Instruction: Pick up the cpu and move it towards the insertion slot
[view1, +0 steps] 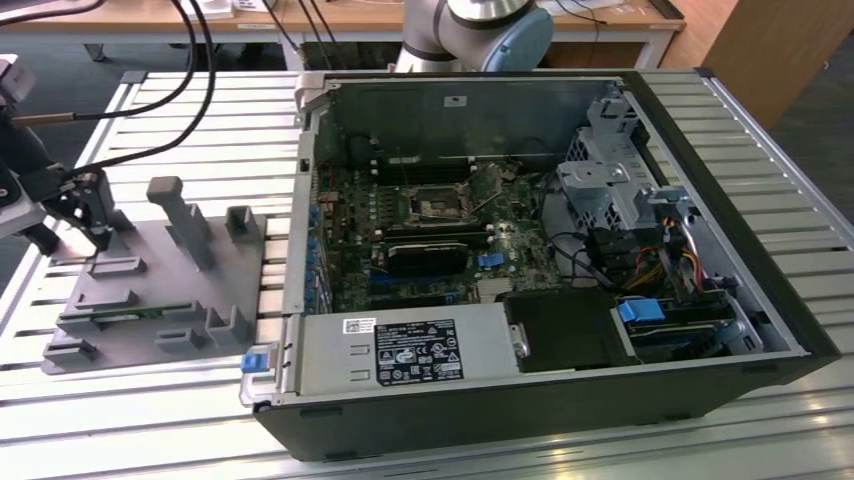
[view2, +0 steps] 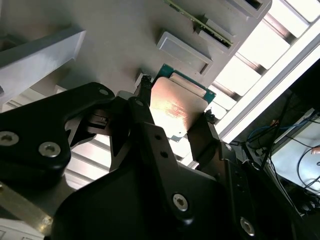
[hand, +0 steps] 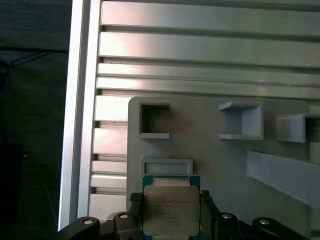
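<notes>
**Q:** Where do we stand on the pick?

**A:** We see the gripper (hand: 170, 204) at the edge of the grey tray (view1: 167, 285) that faces away from the computer case (view1: 534, 400). Its fingers (hand: 135, 206) press against two opposite edges of the cpu (hand: 168, 212), clamped on it in both wrist views. The chip is face up, silvery top showing, just beside a low rectangular frame (hand: 166, 161) moulded on the tray.

**Q:** Is it off the tray yet?

**A:** Yes. The chip is held up in the air, clear of the tray. We judge the grasp made and the carry barely begun.

**Q:** And the destination?

**A:** The insertion slot (view1: 437, 207) lies well apart from the tray, inside the open case that stands beside the tray on the slatted desk (view1: 147, 410). Its black square looks unoccupied to us. By our reading, most of the trip from tray to socket is left to do.
</notes>
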